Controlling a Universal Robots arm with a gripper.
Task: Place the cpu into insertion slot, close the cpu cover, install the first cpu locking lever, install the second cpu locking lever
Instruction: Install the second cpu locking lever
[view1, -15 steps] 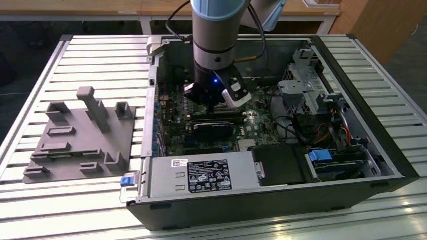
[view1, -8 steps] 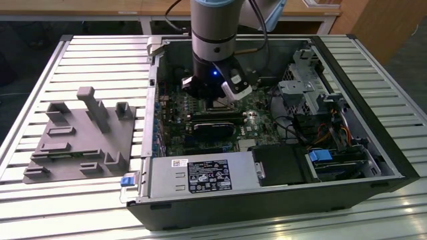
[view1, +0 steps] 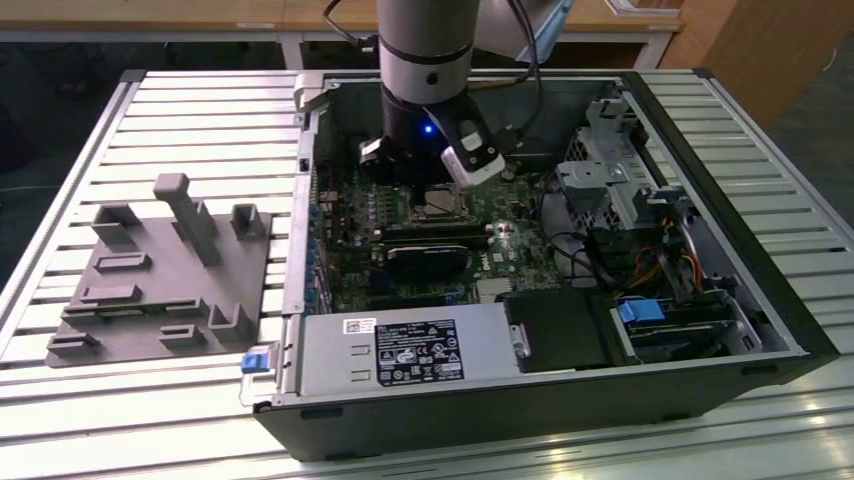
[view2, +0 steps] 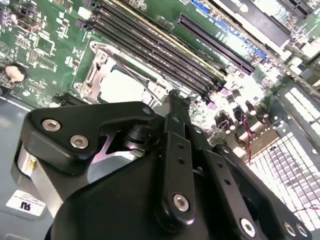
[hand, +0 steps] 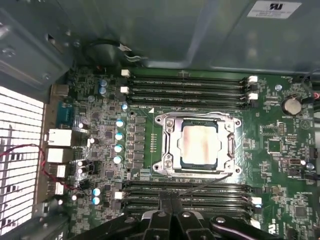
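The pale silvery-beige square cpu (hand: 199, 144) already sits flat inside the insertion slot (hand: 198, 169), the dark square socket set into the green circuit board, and the thin silvery cpu cover (hand: 167, 142) lies closed around it as a frame, its cut-out middle leaving the chip's top bare. The black-linked gripper (hand: 171, 200) hangs just beside the socket, near the edge that faces the long black memory slots (hand: 190, 192), with its fingertips pressed together and nothing between them. A thin wire-like locking lever (hand: 200, 186) slants out from the socket's near edge toward the fingertips, which suits the gripper's low, narrow stance there: judged from that, it is placed to work the lever rather than the chip.
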